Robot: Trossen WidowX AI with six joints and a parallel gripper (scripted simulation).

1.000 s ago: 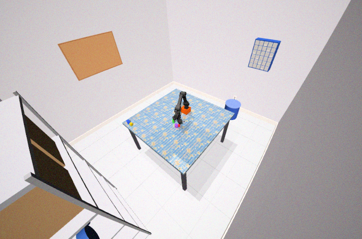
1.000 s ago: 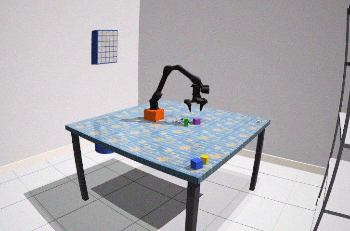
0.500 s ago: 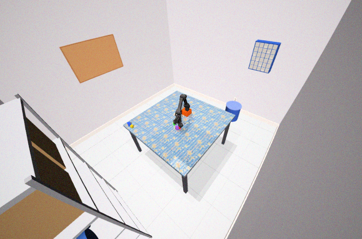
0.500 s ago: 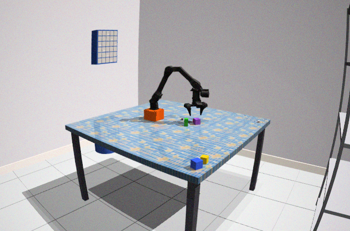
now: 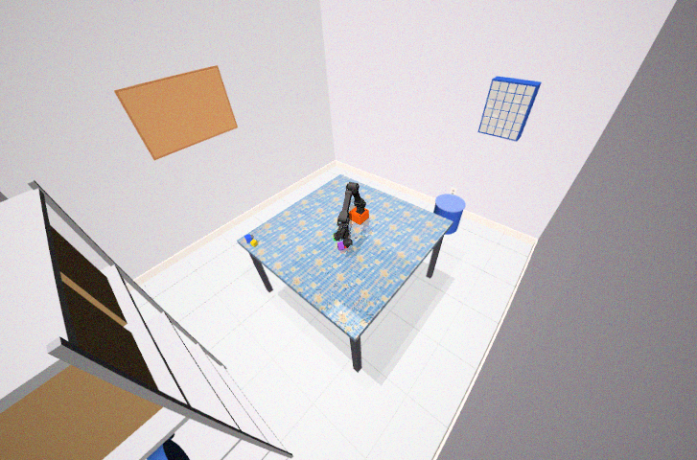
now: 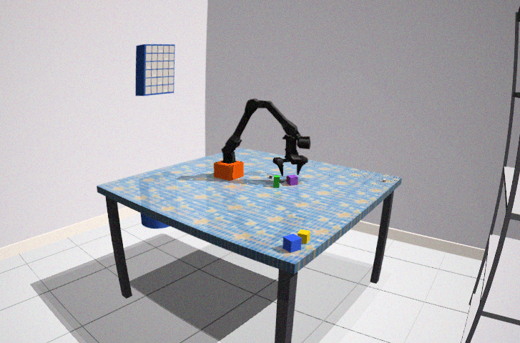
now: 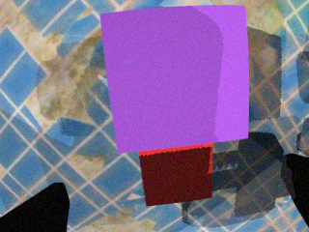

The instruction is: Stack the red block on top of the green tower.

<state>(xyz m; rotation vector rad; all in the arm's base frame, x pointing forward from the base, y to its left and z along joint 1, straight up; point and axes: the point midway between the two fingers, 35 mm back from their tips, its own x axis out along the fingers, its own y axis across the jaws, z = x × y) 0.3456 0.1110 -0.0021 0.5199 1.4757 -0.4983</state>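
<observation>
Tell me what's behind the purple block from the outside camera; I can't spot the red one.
There the purple block hides it. The wrist view shows the red block right beside it, partly in shadow. Whether they touch is unclear. The open end effector hangs above, empty.

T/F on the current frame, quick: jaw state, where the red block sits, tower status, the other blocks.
1. The gripper has its jaws open and empty. True.
2. The red block already rests on the green tower. False: it lies on the table, touching the purple block.
3. The green tower stands upright. True.
4. The blue block and yellow block sit beside the arm's orange base. False: they sit near the table's far corner from it.
5. The gripper hovers above the purple block. True.
</observation>
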